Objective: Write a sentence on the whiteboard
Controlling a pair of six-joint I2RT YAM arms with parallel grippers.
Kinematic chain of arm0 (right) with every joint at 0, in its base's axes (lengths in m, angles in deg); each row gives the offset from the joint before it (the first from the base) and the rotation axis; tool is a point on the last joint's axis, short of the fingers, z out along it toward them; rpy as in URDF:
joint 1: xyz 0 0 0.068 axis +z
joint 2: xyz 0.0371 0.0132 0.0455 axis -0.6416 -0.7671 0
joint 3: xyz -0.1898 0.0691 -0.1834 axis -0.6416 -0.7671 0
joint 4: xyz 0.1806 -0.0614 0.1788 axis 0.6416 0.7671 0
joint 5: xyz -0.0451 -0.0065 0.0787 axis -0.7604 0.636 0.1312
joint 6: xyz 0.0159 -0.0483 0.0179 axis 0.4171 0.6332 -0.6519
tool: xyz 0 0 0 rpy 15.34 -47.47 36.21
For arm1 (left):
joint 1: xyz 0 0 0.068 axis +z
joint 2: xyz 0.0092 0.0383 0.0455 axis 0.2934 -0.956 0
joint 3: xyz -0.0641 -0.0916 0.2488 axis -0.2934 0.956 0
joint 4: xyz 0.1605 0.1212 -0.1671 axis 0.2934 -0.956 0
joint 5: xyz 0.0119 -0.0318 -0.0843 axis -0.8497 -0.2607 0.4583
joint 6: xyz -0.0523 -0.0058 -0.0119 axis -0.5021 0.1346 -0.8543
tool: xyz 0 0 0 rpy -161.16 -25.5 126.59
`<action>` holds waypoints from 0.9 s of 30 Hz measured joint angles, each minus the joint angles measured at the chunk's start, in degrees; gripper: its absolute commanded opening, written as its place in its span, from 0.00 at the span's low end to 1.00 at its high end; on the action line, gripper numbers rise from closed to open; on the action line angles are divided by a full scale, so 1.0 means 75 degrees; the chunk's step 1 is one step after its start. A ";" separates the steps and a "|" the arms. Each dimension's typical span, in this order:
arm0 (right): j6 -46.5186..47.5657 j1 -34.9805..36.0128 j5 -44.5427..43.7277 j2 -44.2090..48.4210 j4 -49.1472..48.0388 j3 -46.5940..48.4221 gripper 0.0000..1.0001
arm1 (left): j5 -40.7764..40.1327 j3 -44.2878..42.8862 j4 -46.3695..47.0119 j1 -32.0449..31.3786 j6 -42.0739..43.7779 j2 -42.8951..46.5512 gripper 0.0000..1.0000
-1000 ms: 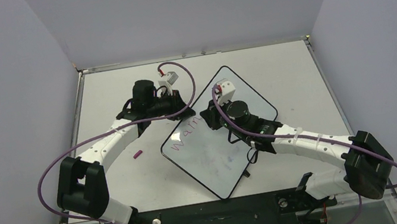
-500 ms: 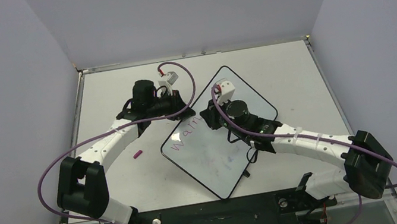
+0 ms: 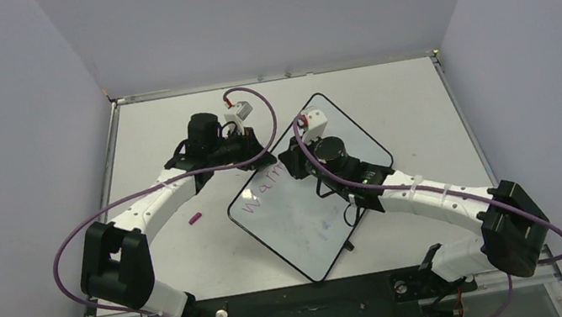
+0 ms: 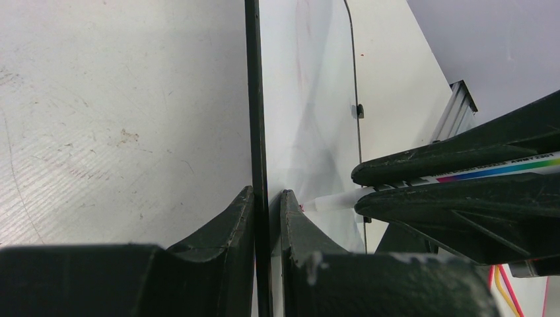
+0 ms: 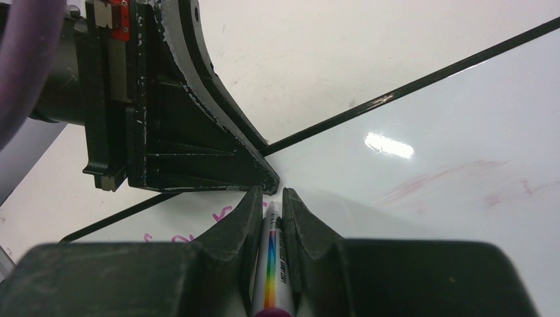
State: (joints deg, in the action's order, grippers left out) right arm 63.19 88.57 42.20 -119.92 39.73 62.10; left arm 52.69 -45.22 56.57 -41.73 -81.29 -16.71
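The whiteboard (image 3: 305, 227) lies tilted on the table, white with a thin black rim. My left gripper (image 3: 259, 156) is shut on its upper-left rim; in the left wrist view the fingertips (image 4: 267, 193) pinch the black edge (image 4: 251, 99). My right gripper (image 3: 289, 167) is shut on a white marker (image 5: 273, 267) with a rainbow stripe. The marker's tip (image 4: 330, 201) touches the board right beside the left fingers. The sentence (image 3: 262, 194) is a few pink letters reading roughly "Warm". Pink strokes (image 5: 221, 212) of it show beside the right fingers (image 5: 247, 214).
A small magenta marker cap (image 3: 195, 219) lies on the tabletop left of the board. Faint old purple smudges (image 3: 329, 223) mark the board's lower half. Purple cables loop over both arms. Grey walls enclose the table on three sides.
My right wrist has slid a little up and to the left over the board, toward the left gripper. The left arm and the board have not moved.
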 measured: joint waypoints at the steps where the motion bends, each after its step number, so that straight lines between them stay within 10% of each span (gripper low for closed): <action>1: 0.0003 0.0000 0.0000 -0.0015 0.0006 0.0009 0.00 | 0.0000 0.0000 0.0000 0.0000 -0.0003 0.0000 0.00; 27: -0.0061 -0.0099 -0.0259 -0.0175 0.0318 0.0326 0.00 | -0.0038 0.0000 -0.0012 0.0000 0.0000 0.0009 0.00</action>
State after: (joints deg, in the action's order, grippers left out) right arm 62.73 87.83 40.26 -121.23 42.11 64.55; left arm 52.40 -45.22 56.48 -41.73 -81.29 -16.65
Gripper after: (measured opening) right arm 0.097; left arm 0.111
